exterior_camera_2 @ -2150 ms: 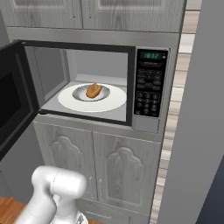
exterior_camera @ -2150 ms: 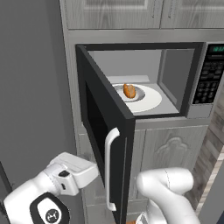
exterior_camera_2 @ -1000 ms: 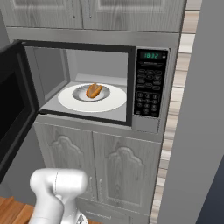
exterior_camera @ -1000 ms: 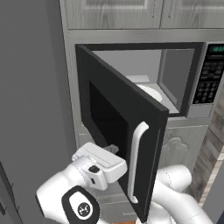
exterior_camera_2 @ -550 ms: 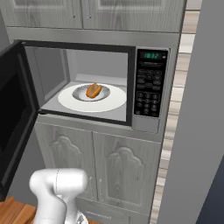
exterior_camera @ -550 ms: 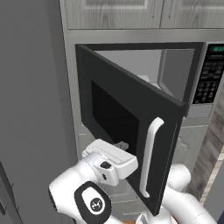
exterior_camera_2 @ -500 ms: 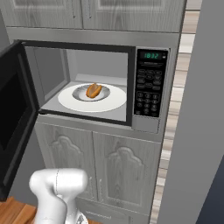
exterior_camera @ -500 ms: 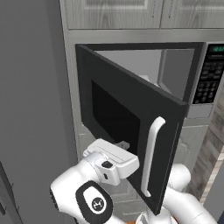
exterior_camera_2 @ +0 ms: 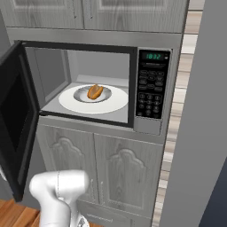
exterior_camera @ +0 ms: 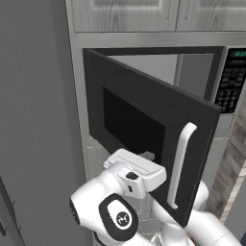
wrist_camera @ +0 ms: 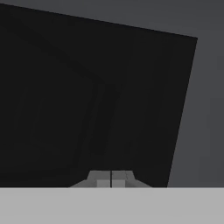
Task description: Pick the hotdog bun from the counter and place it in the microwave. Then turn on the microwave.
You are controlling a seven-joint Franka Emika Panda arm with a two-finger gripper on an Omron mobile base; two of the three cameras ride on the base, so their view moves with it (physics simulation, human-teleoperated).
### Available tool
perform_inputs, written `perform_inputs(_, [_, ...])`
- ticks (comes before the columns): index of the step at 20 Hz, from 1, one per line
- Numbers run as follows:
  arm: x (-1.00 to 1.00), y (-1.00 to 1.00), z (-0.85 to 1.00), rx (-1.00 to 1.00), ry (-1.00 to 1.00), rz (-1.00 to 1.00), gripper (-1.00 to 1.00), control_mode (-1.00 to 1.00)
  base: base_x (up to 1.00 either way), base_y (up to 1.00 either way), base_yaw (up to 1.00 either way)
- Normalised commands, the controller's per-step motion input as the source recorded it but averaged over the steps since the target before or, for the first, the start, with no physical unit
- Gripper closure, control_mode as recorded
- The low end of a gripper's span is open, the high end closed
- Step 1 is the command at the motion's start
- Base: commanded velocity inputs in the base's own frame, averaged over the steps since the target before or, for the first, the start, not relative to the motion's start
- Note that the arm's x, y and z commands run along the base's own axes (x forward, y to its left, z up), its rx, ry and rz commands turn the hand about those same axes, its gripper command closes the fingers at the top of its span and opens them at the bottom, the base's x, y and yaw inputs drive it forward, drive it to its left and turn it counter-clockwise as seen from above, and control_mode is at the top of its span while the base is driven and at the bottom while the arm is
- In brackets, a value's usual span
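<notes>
The hotdog bun (exterior_camera_2: 95, 91) lies on the white round turntable (exterior_camera_2: 113, 103) inside the microwave (exterior_camera_2: 88, 53). In the left base view the dark door (exterior_camera: 144, 129) stands half swung across the opening and hides the bun; its white handle (exterior_camera: 180, 170) faces me. My gripper (exterior_camera: 148, 155) presses against the door's outer face below the dark window (exterior_camera: 129, 127). In the hand view the fingertips (wrist_camera: 105, 179) sit together, shut on nothing, right at the dark door (wrist_camera: 96, 100). The keypad with green display (exterior_camera_2: 153, 84) is at the right.
A tall grey fridge side (exterior_camera: 33, 120) stands close on the left of the door. Grey cabinet doors (exterior_camera_2: 126, 175) sit below the microwave, and a grey wall panel (exterior_camera_2: 199, 133) rises on the right. The wooden floor (exterior_camera_2: 13, 215) shows low down.
The microwave door has swung further toward shut, and my hand has followed it rightward and forward against its outer face. The bun and turntable have not moved.
</notes>
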Motion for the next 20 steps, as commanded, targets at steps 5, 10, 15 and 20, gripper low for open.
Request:
perform_inputs(5, [0.00, -0.27, 0.00, 0.00, 0.01, 0.00, 1.00, -1.00, 0.00, 0.00, 0.00])
perform_inputs(10, [0.00, -0.23, 0.00, 0.00, 0.00, 0.00, 1.00, -1.00, 0.00, 0.00, 0.00])
perform_inputs(15, [0.04, -0.24, 0.00, 0.00, 0.00, 0.00, 1.00, -1.00, 0.00, 0.00, 0.00])
perform_inputs(20, [0.18, -0.22, 0.06, 0.00, 0.00, 0.00, 1.00, -1.00, 0.00, 0.00, 0.00])
